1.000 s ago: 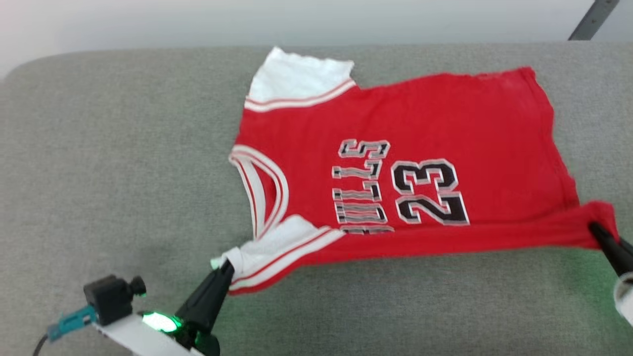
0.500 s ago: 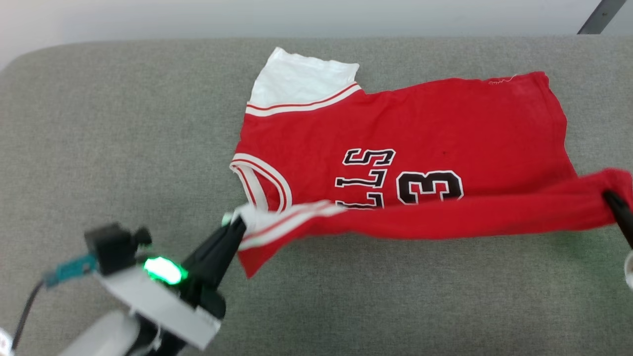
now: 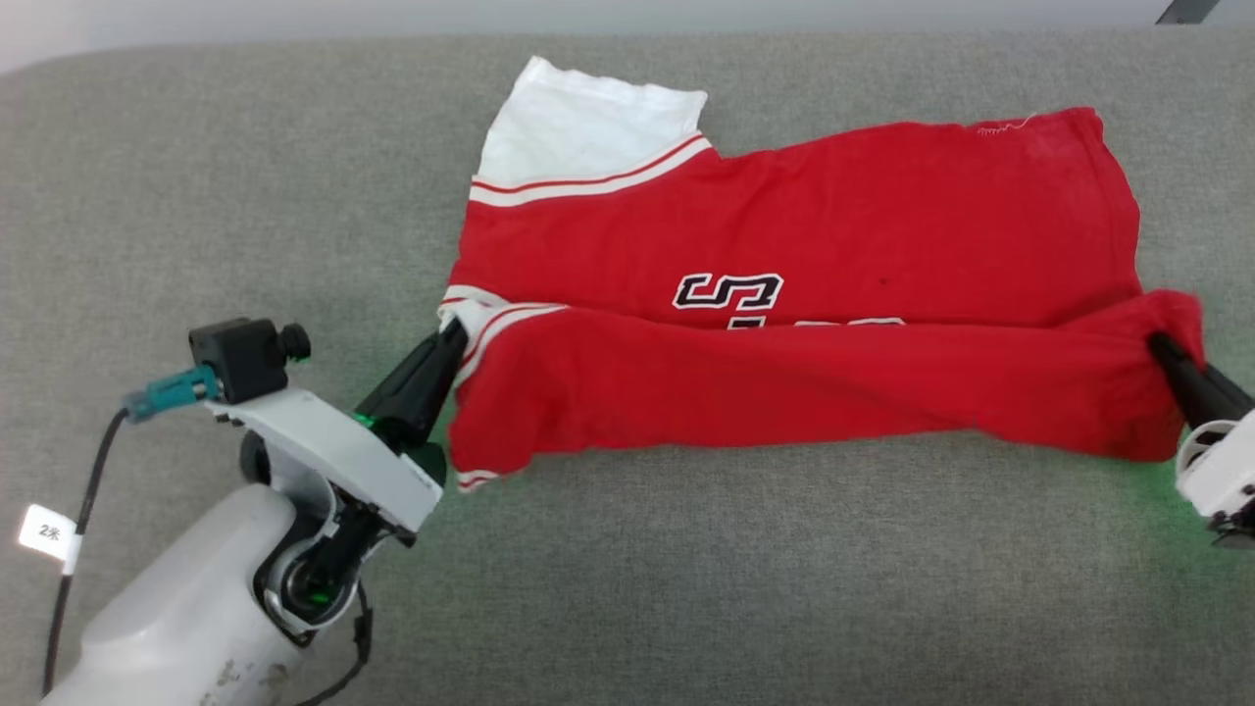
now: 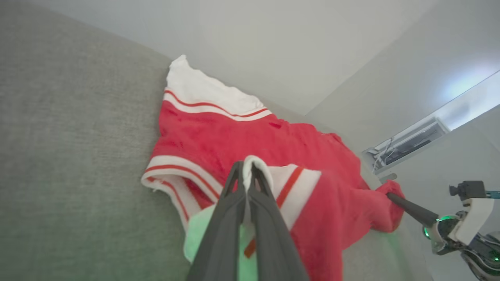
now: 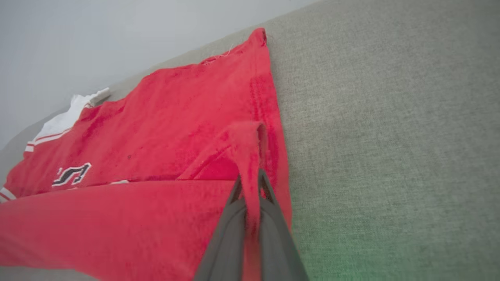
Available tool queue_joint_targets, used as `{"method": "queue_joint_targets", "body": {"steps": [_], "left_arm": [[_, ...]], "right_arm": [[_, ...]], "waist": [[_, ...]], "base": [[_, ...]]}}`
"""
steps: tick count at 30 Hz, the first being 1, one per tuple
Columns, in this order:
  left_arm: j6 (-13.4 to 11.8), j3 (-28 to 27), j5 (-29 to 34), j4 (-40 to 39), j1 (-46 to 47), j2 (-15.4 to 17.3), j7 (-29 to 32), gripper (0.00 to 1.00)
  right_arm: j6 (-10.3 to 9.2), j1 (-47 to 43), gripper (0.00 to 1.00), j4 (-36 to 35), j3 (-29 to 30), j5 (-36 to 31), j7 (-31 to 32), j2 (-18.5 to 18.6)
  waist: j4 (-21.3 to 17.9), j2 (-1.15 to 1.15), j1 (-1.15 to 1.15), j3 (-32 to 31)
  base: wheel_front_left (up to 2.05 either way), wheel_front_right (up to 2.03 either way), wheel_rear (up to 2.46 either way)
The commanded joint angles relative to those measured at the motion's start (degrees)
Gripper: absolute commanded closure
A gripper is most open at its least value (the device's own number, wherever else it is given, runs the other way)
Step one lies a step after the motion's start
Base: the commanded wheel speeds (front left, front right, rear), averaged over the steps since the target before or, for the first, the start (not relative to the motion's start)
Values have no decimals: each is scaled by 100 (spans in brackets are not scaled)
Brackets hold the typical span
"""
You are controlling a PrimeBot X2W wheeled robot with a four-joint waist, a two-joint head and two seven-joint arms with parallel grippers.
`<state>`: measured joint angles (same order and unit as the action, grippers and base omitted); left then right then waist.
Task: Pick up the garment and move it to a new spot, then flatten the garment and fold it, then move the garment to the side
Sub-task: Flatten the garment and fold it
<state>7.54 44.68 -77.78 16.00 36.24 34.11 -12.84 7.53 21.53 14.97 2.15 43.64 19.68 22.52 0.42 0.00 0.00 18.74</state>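
The left fingers [image 3: 417,378] grip the shirt [image 3: 784,216] by its near sleeve, the right fingers [image 3: 1186,378] by its near hem, on the grey cushion [image 3: 196,176].

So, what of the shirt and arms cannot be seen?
- Head view: most lettering on the garment hidden beneath its folded-over flap.
- Head view: wrist of the right tool cut by the right edge.
- Left wrist view: pinched sleeve partly behind the left tool.

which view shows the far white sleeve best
Head view: the far white sleeve lies flat and whole, striped trim included. The left wrist view shows it foreshortened; the right wrist view catches a small distant corner.
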Motion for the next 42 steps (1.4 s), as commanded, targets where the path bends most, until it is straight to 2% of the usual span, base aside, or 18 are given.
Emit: {"method": "queue_joint_targets", "body": {"steps": [1,5,10,11,13,14,15,16,17,19,25,28,31,39,42], "left_arm": [[-13,43,66,156,80,4,-38,100],[-13,279,243,982,237,-201,-146,100],[-12,429,329,1490,289,-418,-214,100],[-12,432,356,1554,295,-436,-222,96],[-13,410,502,1637,347,-436,-235,61],[-13,358,583,1641,379,-434,-237,29],[-13,304,651,1638,387,-437,-239,0],[-13,259,748,1619,397,-423,-240,0],[-12,213,838,1582,408,-399,-240,0],[-12,143,998,1466,422,-347,-236,0],[-12,52,1417,1352,583,129,-226,0],[-65,101,1473,1289,747,327,62,0],[-219,232,1320,1032,844,475,821,0],[-812,703,692,-334,911,930,3267,0],[-951,796,409,-646,876,1092,3898,0]], "right_arm": [[-9,45,100,63,-23,-105,-48,-14],[-9,174,100,415,-160,-274,-310,-74],[-10,337,100,819,-320,-445,-686,-121],[-10,371,100,883,-337,-446,-773,-126],[-10,426,100,991,-382,-528,-955,-97],[-10,453,94,1042,-407,-548,-1048,-81],[-10,478,66,1076,-426,-565,-1140,-75],[-10,500,22,1102,-440,-585,-1232,-66],[-10,508,0,1134,-458,-573,-1287,-65],[-9,507,0,1140,-522,-566,-1389,-67],[-9,390,0,931,-546,-467,-1582,20],[-9,326,0,794,-514,-410,-1642,68],[-9,238,0,671,-506,-342,-1668,97],[-9,91,0,417,-514,-349,-1588,3],[-9,110,0,316,-540,-358,-1542,-70]], "waist": [[-36,0,0,51],[-99,0,0,114],[-136,0,0,132],[-134,0,0,122],[-123,0,0,89],[-114,0,0,65],[-103,0,0,36],[-93,0,0,5],[-83,0,0,-28],[-63,0,0,-103],[3,0,0,-295],[40,0,0,-385],[78,0,0,-467],[76,0,0,-531],[-14,0,0,-461]], "base": [[0,0,0],[0,0,0],[0,0,0],[0,0,0],[0,0,0],[0,0,0],[0,0,0],[0,0,0],[0,0,0],[0,0,0],[0,0,0],[0,0,0],[0,0,0],[0,0,0],[0,0,0]]}}
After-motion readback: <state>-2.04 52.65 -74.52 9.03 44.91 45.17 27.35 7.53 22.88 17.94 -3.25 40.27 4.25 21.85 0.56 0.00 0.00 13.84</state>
